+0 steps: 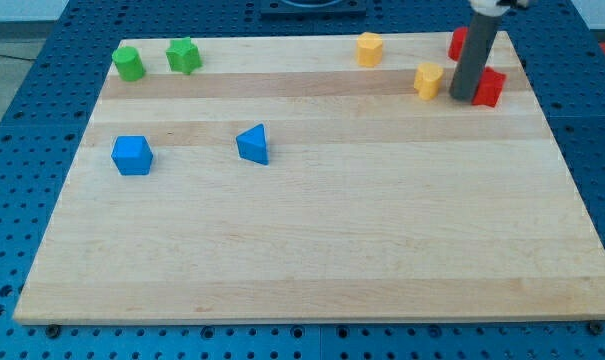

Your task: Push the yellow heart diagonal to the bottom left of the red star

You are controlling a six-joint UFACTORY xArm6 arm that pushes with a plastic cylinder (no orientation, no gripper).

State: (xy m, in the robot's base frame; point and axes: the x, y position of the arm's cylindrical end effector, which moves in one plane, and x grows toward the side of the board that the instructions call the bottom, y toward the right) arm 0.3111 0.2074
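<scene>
Standing upright near the worktop's (312,250) 1 o'clock corner, a dark rod ends in my tip (463,98), which rests on the wood between two blocks; the arm carries no fingers, so nothing is clenched or released, it only pushes. Just at the tip's 9 o'clock sits a yellow block (428,79), and a second yellow block (370,48) lies further out toward 10 o'clock; which is the yellow heart cannot be made out at this size, though the nearer one seems the likelier target. Touching or almost touching the rod at its 3 o'clock is a red block (490,88), and another red block (459,42) shows partly behind the rod at 12 o'clock; which is the red star is equally unclear. Judging by this, the task looks close to finished or mid-adjustment: the near yellow block sits level with the near red one, not yet clearly below it. Well apart, toward the worktop's 10 o'clock corner, are a green block (128,63) and a green star-like block (183,55); lower toward 9 o'clock are a blue cube (132,155) and a blue triangular block (253,144). None of these obstructs the work.
</scene>
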